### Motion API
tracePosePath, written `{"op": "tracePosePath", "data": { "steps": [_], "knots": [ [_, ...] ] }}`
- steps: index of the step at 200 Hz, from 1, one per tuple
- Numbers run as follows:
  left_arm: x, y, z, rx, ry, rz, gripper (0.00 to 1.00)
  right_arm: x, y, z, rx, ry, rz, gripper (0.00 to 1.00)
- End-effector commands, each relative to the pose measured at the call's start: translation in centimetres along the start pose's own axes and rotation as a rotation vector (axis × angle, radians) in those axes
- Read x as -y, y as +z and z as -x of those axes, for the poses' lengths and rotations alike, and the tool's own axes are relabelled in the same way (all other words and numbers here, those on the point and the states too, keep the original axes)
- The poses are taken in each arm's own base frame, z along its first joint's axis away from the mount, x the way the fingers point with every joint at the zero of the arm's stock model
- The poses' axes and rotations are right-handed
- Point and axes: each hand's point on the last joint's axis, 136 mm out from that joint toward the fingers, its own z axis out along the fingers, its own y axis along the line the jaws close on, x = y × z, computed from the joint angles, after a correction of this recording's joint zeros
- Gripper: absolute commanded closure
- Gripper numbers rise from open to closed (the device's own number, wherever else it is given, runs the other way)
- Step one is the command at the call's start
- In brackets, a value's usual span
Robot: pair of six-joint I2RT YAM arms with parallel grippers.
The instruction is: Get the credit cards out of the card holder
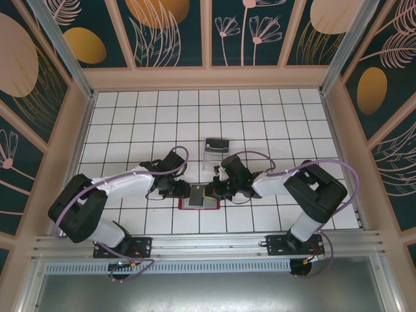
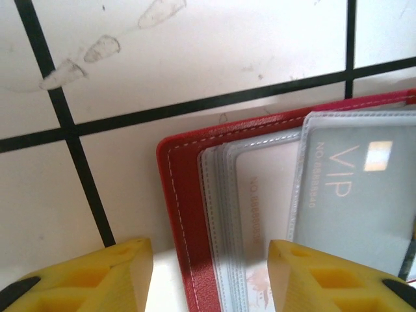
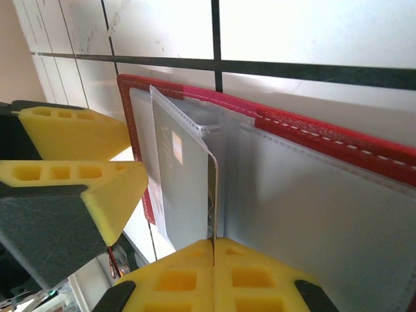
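**Card holder.** The card holder [image 1: 199,204] lies opened flat on the white tiled table [image 1: 143,117], at the near middle, between the two grippers. Its red stitched border frames a stack of clear sleeves [image 2: 221,195].

**Credit cards.** The credit cards [image 2: 364,188] sit inside the sleeves. The top one is grey and marked VIP. A paler one with a printed number lies in the sleeve beneath it.

**Right gripper.** The right gripper [image 3: 214,273] has its yellow pads pressed together on an upright sleeve [image 3: 185,188], which is raised from the stack and runs down into the seam between them. A thin dark card edge follows that sleeve. Whether the card itself is caught in the pinch cannot be told from this angle.

**Left gripper.** The left gripper [image 2: 211,279] has its jaws apart and grips nothing. One yellow finger [image 2: 97,279] is over bare tile just outside the holder's red edge. The other is over the sleeves. In the right wrist view its fingers sit close beside the upright sleeve.

**Surroundings.** Both arms reach inward from opposite sides and meet over the holder. A clear plastic box [image 1: 216,151] stands on the tiles beyond the holder, apart from it.
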Motion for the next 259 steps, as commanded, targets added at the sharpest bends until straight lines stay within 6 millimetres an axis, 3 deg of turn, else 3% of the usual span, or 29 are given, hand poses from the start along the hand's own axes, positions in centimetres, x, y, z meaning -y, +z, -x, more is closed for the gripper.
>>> {"op": "tracePosePath", "data": {
  "steps": [1,44,162,259],
  "knots": [
    [0.8,-1.5,0.9,0.036,-0.005,-0.018,0.47,-0.7,0.5,0.2,-0.018,-0.033,0.022,0.97],
    [0.9,-1.8,0.9,0.043,-0.006,-0.020,0.47,-0.6,1.1,0.0,-0.036,-0.032,0.019,0.97],
    [0.2,0.8,-0.6,-0.031,0.003,-0.023,0.54,-0.6,1.2,0.1,-0.039,-0.035,0.014,0.97],
    [-1.9,2.1,-1.6,-0.075,-0.001,0.068,0.54,-0.4,1.1,-0.1,-0.042,-0.031,0.006,0.97]
  ]
}}
